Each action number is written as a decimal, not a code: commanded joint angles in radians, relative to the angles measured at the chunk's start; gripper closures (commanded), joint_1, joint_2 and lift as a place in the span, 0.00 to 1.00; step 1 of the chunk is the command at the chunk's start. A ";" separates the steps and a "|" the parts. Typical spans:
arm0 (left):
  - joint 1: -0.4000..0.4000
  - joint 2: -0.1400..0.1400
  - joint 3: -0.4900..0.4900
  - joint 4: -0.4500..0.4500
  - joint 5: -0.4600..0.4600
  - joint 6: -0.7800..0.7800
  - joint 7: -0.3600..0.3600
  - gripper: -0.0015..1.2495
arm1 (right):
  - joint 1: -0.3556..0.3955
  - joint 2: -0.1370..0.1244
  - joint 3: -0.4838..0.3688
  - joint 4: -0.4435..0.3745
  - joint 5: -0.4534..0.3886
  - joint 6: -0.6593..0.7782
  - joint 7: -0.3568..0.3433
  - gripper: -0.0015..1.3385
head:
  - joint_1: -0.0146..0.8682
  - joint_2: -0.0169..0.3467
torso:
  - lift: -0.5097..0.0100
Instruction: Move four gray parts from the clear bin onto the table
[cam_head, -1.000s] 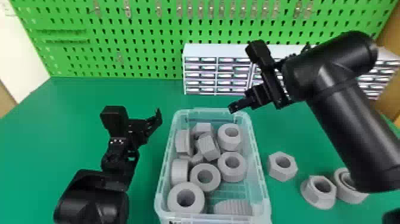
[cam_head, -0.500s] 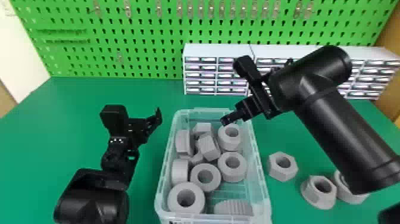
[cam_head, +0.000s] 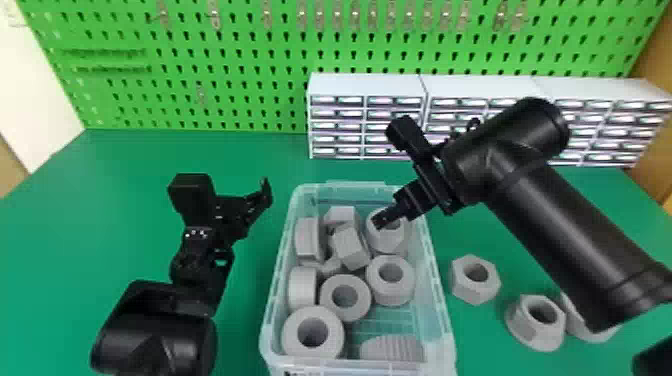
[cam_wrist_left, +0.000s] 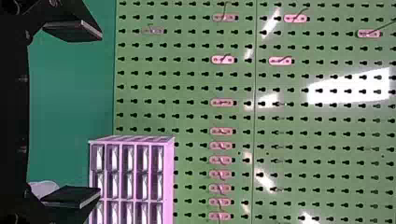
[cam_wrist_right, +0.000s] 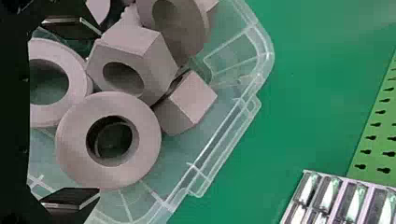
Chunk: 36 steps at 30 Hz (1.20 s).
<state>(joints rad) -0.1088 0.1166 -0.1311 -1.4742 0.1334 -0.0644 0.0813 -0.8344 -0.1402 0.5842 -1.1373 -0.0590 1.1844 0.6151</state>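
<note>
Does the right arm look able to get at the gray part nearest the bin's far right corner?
Probably yes: the right gripper is open over that gray part, and no other part lies on top of it. The clear bin's wall close by might crowd the fingers.

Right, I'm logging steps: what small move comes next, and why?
Probably lower the right end effector slightly around the round-rimmed gray part at the far right of the bin: the fingers stand apart over it, and three others lie on the table, one short of four.
</note>
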 joint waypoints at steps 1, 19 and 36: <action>-0.002 0.000 -0.001 0.000 0.000 0.000 0.000 0.09 | 0.000 -0.004 0.019 0.011 0.002 -0.028 0.000 0.08 | 0.80 0.24 | 0.88; -0.009 0.000 -0.001 0.000 0.000 0.000 0.000 0.10 | 0.006 -0.012 0.095 0.017 0.038 -0.189 0.040 0.08 | 0.80 0.24 | 0.88; -0.014 0.002 -0.001 0.000 0.000 0.000 0.000 0.09 | 0.017 -0.019 0.138 0.044 0.067 -0.229 0.083 0.08 | 0.80 0.24 | 0.88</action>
<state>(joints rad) -0.1195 0.1180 -0.1304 -1.4728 0.1334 -0.0645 0.0813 -0.8194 -0.1571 0.7086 -1.1059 0.0114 0.9645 0.6947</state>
